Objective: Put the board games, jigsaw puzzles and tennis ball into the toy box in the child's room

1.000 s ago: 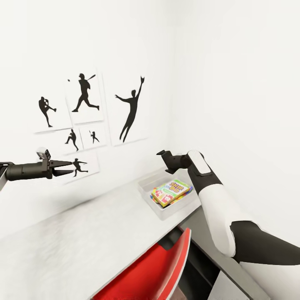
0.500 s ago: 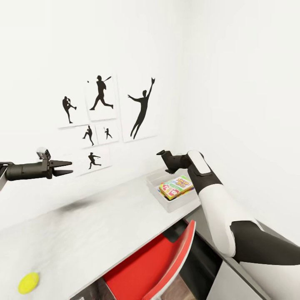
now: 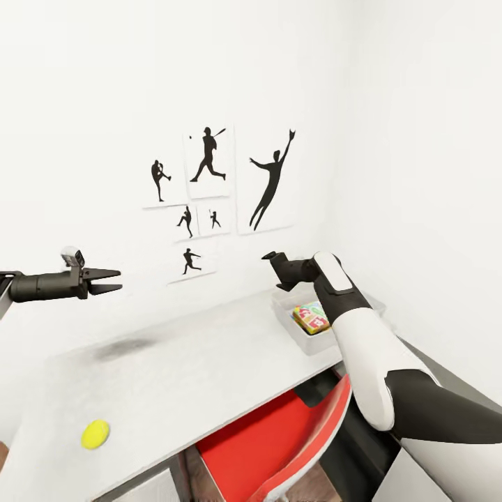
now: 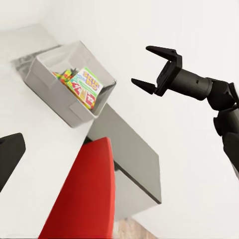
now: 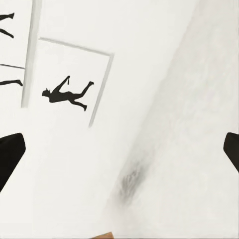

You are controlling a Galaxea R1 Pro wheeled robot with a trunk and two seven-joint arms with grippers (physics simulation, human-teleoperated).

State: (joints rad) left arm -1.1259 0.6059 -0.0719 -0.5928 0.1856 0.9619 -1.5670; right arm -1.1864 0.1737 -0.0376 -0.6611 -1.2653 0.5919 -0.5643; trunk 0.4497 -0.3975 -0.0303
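Both tools are held above the counter (image 3: 209,362), nothing gripped. The left tool (image 3: 111,281) is seen with fingers spread, empty, out over the counter's left part. The right tool (image 4: 155,69) is seen spread and empty too, held a little left of and in front of the toy box (image 3: 307,338).

The toy box is set at the counter's far right end, near the wall corner. A board game (image 4: 84,87) with a yellow-green and red cover is seen lying inside it, tilted, on top of another bright item that cannot be identified.

The tennis ball (image 3: 95,434) is seen on the counter near its front left edge, well apart from the toy box and both tools.

A red chair (image 3: 279,439) is tucked under the counter's front edge. Baseball silhouette posters (image 3: 223,188) are mounted on the wall behind the counter.
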